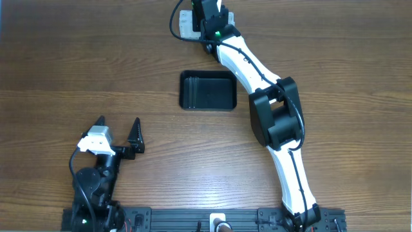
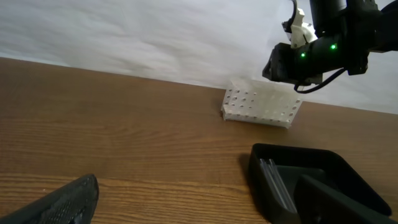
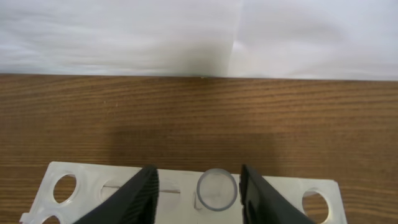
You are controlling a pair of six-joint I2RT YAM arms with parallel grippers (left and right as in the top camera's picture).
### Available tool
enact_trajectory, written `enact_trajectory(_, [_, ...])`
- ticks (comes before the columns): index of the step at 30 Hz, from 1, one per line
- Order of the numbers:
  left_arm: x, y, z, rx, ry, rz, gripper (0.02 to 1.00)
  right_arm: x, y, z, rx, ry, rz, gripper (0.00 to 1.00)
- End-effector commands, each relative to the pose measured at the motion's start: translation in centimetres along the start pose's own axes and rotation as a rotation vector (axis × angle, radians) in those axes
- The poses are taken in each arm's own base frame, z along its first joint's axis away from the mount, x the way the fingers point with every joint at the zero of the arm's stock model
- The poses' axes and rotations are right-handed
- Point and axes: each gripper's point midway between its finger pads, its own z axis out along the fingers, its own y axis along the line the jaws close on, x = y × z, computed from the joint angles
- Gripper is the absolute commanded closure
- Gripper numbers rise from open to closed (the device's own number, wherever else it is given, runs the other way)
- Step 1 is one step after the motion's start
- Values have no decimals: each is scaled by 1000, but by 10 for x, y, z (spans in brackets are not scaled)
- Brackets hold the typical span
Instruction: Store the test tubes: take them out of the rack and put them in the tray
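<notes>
as seen from its wrist, test tube (image 3: 217,189) inside parted right gripper (image 3: 198,180); left gripper (image 1: 118,122) spread.

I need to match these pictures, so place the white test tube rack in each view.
Top view: rack at the top edge, above the black tray.
Left wrist view: beyond the tray, under the right arm.
Right wrist view: directly beneath the right gripper, a tube between its open jaws.
Shared landmark: the right gripper over the rack.
</notes>
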Motion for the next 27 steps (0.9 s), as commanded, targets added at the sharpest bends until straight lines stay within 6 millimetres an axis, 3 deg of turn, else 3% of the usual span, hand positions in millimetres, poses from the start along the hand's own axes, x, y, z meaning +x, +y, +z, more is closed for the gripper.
enact_trajectory(1, [2, 0, 0, 3, 2, 14, 18, -7, -2, 2, 20, -20, 4, 660])
enact_trajectory(14, [2, 0, 0, 4, 2, 14, 20, -5, -10, 3, 40, -7, -7, 794])
enact_trajectory(27, [2, 0, 0, 3, 2, 14, 18, -5, -12, 3, 52, -11, -16, 862])
